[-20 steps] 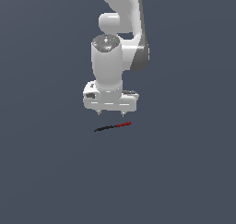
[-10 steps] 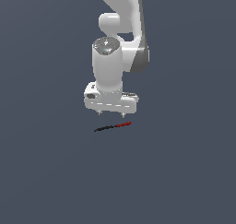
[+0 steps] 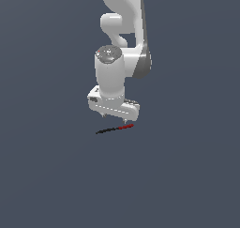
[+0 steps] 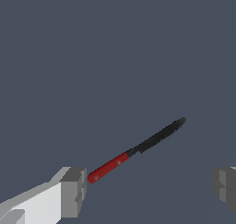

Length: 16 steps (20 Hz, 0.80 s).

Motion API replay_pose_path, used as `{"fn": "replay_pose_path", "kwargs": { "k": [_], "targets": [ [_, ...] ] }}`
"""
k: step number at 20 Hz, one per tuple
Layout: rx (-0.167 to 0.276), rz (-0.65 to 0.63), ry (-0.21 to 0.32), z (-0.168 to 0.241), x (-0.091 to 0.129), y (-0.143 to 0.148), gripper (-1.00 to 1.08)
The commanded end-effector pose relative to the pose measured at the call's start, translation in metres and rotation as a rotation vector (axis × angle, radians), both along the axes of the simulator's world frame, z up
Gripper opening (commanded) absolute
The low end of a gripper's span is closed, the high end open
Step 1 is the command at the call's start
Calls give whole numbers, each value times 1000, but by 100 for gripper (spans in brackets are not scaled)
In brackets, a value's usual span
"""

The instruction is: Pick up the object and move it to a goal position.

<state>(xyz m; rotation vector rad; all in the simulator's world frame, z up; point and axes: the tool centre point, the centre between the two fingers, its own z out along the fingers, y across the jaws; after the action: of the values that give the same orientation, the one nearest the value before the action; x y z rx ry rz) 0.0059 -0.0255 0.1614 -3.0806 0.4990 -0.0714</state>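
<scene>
The gripper (image 3: 114, 120) is hovering wide-fingered just above the knife (image 4: 137, 149) lying flat on the floor, likely light, stiff and thin, best pinched across its rounder red handle (image 4: 107, 167).

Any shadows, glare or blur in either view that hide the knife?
Exterior view: flat, even light, no glare; the knife is tiny, with no shadow visible, just below the gripper. Wrist view: sharp, no blur; the knife's red handle and black blade read clearly between the open jaws.
</scene>
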Motion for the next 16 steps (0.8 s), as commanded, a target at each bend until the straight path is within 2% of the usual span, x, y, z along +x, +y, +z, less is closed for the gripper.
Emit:
{"fn": "replay_pose_path", "kwargs": {
  "k": [1,16],
  "targets": [
    [5,-66,5,-7,-2,1,100],
    [23,-493,33,-53,-13,2,100]
  ]
}}
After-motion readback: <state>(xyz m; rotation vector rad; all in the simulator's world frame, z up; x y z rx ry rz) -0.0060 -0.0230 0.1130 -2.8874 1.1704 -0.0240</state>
